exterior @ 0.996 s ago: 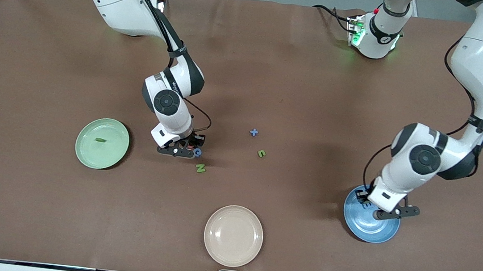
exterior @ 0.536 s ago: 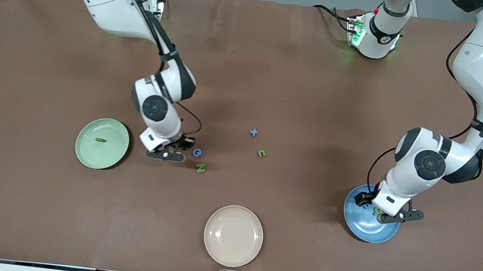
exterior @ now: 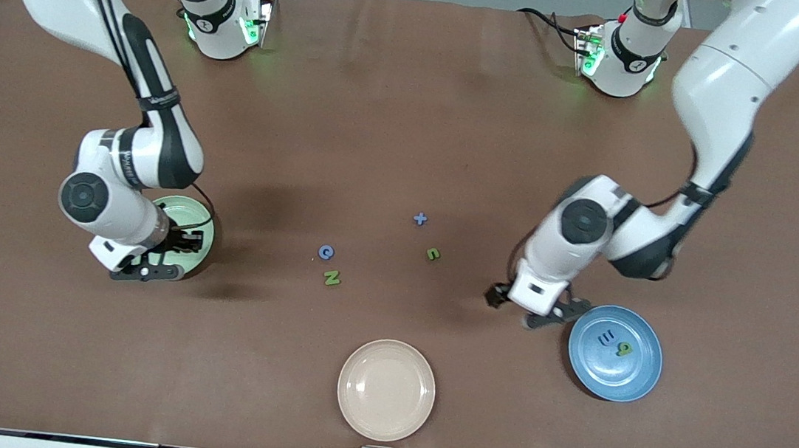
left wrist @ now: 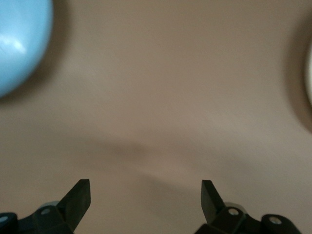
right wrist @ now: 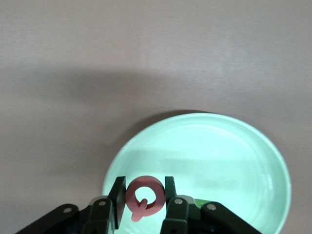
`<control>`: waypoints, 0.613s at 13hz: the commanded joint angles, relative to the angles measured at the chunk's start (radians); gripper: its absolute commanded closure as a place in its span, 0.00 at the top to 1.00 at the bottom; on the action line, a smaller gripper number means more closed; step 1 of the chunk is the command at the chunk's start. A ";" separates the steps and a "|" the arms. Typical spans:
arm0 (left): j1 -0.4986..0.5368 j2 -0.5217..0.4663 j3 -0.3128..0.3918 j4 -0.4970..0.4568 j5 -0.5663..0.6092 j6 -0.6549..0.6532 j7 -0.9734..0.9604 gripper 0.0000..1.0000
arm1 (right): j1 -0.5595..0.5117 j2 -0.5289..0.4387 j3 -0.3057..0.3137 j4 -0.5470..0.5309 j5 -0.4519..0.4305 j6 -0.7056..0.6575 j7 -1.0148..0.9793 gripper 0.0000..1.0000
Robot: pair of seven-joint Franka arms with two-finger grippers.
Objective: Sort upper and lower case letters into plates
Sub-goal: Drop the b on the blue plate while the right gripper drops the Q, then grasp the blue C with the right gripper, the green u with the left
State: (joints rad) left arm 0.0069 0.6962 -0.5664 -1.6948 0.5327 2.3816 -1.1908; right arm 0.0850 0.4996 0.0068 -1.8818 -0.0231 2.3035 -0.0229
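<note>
Three plates sat on the brown table. Nearest the front camera lay the beige plate, bare. A little farther, toward the left arm's end, the blue plate held a blue letter and a green letter side by side. The left gripper hung over bare table just beside that plate, its fingers spread wide with nothing between them. Toward the right arm's end, the right gripper hovered over the pale green plate, jaws clamped on a pinkish-red Q. On the open table between the plates lay a green N, a blue c just beside it, a green n and, farthest, a blue plus sign.
</note>
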 commanded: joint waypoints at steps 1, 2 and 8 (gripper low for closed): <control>-0.105 0.055 0.010 0.075 -0.023 -0.019 -0.137 0.97 | -0.016 -0.001 0.021 -0.030 -0.005 0.030 -0.009 0.94; -0.157 0.078 0.014 0.095 -0.037 -0.019 -0.170 0.93 | -0.014 -0.003 0.021 -0.030 -0.005 0.025 -0.005 1.00; -0.291 0.149 0.069 0.138 -0.043 -0.019 -0.290 0.71 | 0.181 0.011 0.053 -0.023 0.040 0.098 0.459 1.00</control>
State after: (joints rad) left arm -0.2742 0.8243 -0.5071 -1.5886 0.5032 2.3807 -1.4772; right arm 0.1668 0.5090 0.0612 -1.8953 -0.0097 2.3523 0.2847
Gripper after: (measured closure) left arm 0.286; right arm 0.000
